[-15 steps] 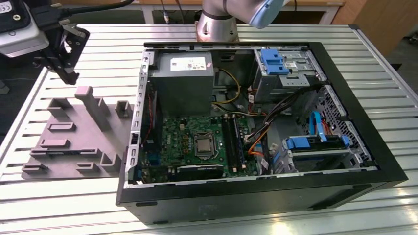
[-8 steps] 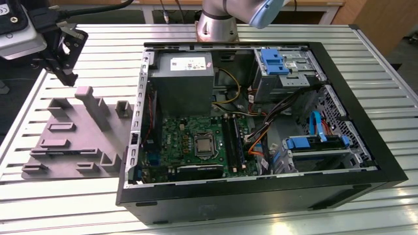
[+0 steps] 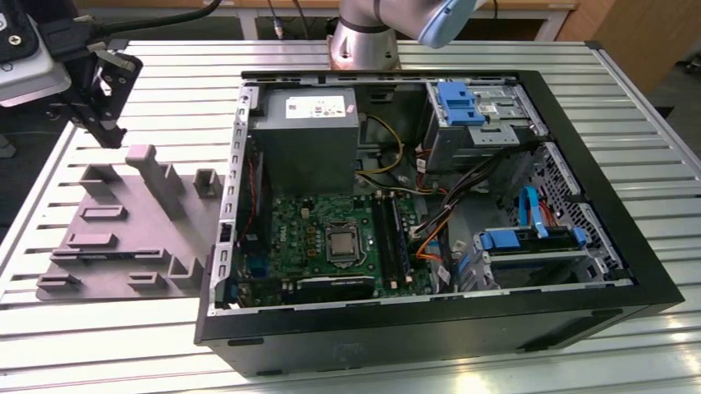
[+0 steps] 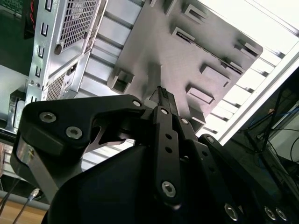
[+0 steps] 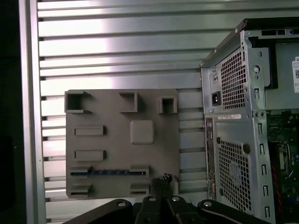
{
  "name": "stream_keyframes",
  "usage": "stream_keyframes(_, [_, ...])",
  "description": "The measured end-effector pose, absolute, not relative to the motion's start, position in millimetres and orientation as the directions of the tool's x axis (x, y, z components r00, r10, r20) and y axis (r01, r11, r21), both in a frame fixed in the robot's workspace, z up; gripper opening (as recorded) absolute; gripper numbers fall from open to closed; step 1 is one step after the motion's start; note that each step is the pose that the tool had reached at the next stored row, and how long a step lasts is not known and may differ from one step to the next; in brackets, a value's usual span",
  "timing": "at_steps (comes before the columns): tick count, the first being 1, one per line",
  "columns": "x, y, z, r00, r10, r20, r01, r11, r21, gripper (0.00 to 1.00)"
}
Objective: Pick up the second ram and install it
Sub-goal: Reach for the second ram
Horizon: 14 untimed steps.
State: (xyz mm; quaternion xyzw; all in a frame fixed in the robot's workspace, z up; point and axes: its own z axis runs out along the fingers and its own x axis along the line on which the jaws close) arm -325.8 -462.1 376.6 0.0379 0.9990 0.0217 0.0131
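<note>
The second ram [image 5: 100, 172] is a thin dark bluish strip standing on edge between two low blocks of the grey fixture plate [image 5: 107, 154]. In the first wrist view my gripper [image 5: 163, 179] hangs above the plate's edge, off one end of the stick and apart from it. The fingers [image 4: 161, 95] are pressed together with nothing between them in the second wrist view. In the exterior view the gripper [image 3: 101, 111] hovers high at the far left, above and behind the fixture plate [image 3: 121, 234]. The black memory slots [image 3: 390, 238] lie on the motherboard inside the open case.
The open computer case [image 3: 438, 328] stands to the exterior view's right of the fixture, its perforated rear wall [image 5: 233, 140] close beside the plate. Tall grey blocks [image 3: 164, 176] rise from the plate's far side. Cables [image 3: 438, 222] and drive bays [image 3: 531, 242] crowd the case's right half.
</note>
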Motion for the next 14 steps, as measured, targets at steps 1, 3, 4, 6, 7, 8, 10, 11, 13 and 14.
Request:
stream_keyframes(1, [-326.3,-462.6,376.3,-0.997,0.076,-0.025,0.075,0.996,0.044,0.11])
stream_keyframes(3, [-327.5,-463.7,375.6,-0.997,0.076,-0.024,0.075,0.996,0.044,0.11])
stream_keyframes(4, [-328.0,-464.1,375.3,-0.997,0.076,-0.025,0.075,0.996,0.044,0.11])
stream_keyframes(6, [-329.1,-465.1,374.8,-0.997,0.076,-0.025,0.075,0.996,0.044,0.11])
stream_keyframes(7, [-329.6,-465.6,374.6,-0.997,0.076,-0.025,0.075,0.996,0.044,0.11])
stream_keyframes(8, [-330.1,-466.0,374.3,-0.997,0.076,-0.025,0.075,0.996,0.044,0.11])
stream_keyframes(10, [-331.3,-466.9,373.8,-0.997,0.076,-0.025,0.075,0.996,0.044,0.11])
stream_keyframes(11, [-331.8,-467.3,373.5,-0.997,0.076,-0.025,0.075,0.996,0.044,0.11])
stream_keyframes(13, [-332.8,-468.1,372.9,-0.997,0.076,-0.025,0.075,0.996,0.044,0.11])
stream_keyframes(14, [-333.3,-468.4,372.7,-0.997,0.076,-0.025,0.075,0.996,0.044,0.11])
